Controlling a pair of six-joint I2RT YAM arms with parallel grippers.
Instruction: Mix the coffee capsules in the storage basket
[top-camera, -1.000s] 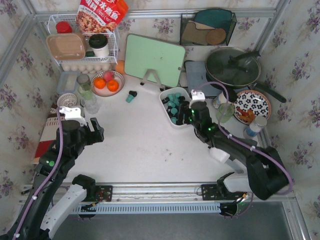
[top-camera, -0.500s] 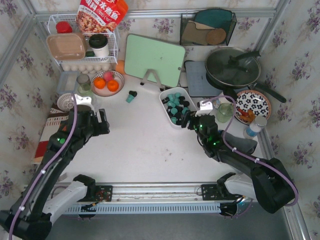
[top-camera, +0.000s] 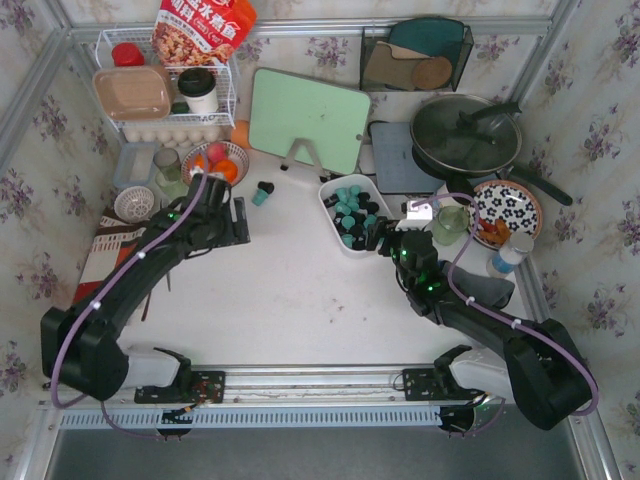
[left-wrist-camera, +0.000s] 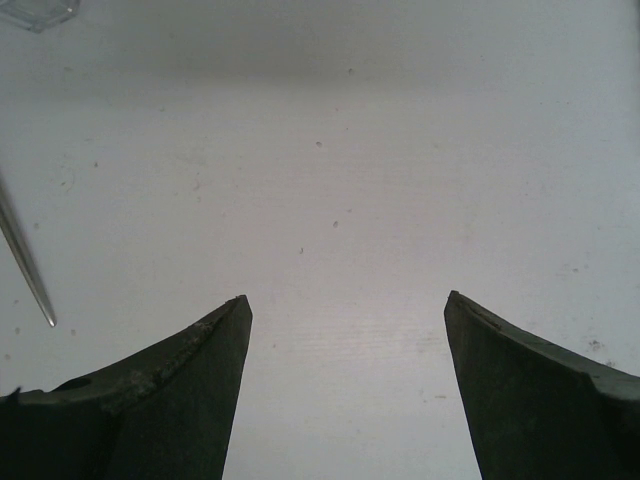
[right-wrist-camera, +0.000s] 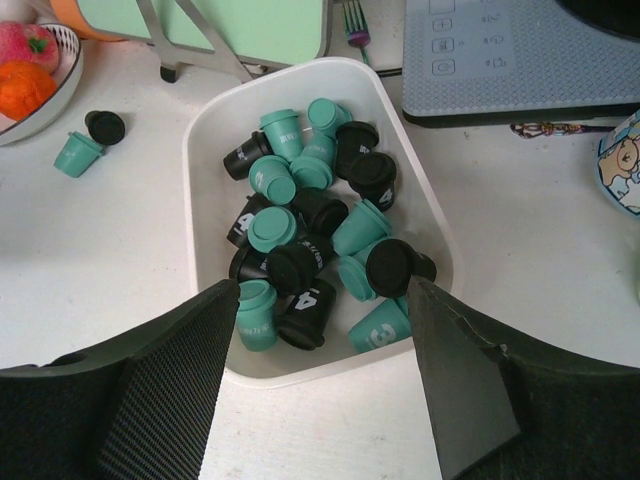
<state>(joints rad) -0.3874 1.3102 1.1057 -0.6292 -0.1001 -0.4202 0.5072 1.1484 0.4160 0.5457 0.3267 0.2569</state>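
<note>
The white storage basket (top-camera: 331, 189) stands mid-table with several teal and black coffee capsules (top-camera: 349, 208) heaped in it. In the right wrist view the basket (right-wrist-camera: 200, 140) and its capsules (right-wrist-camera: 310, 220) lie just beyond my fingers. My right gripper (right-wrist-camera: 323, 283) is open and empty, at the basket's near end (top-camera: 377, 237). Two loose capsules, a teal one (right-wrist-camera: 78, 153) and a black one (right-wrist-camera: 105, 126), lie on the table left of the basket (top-camera: 262, 192). My left gripper (top-camera: 238, 215) is open and empty over bare table (left-wrist-camera: 347, 297), just short of the loose capsules.
A green cutting board (top-camera: 308, 120) stands behind the basket. A fruit bowl (top-camera: 215, 165) and a glass jar (top-camera: 170, 165) are at the left, with a wire rack (top-camera: 165, 90) behind. A grey scale (right-wrist-camera: 530, 55), a lidded pan (top-camera: 465, 135) and a patterned plate (top-camera: 505, 212) are at the right.
My left arm has swung down and to the right, towards the loose capsules. My right gripper has shifted only slightly, by the basket's near end.
</note>
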